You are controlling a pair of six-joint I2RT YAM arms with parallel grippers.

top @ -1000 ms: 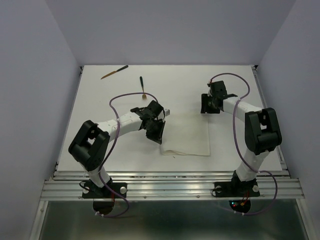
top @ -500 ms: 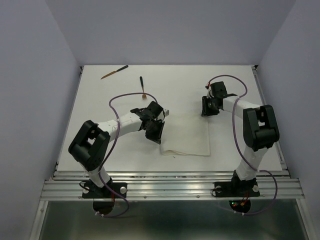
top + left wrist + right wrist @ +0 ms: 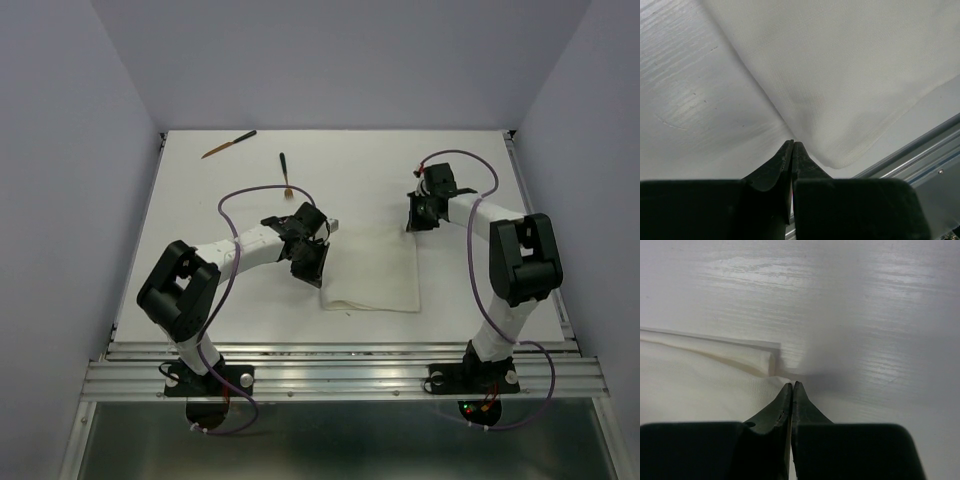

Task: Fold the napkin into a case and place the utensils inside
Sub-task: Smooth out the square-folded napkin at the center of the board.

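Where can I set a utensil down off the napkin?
Bare table at far centre, between the utensils and the right gripper, and in the far right corner. Crowded around the napkin: left gripper at its left edge, right at its far corner.

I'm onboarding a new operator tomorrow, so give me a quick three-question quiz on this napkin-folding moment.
1. True or false: the utensils already lie inside the napkin.
2. Which napkin corner does the right pincer meet? A far right; B near left; C near right.
3. How many utensils show in the overhead view?
Key: 1 false, they lie on the table, far left, apart from the napkin; 2 A; 3 two.
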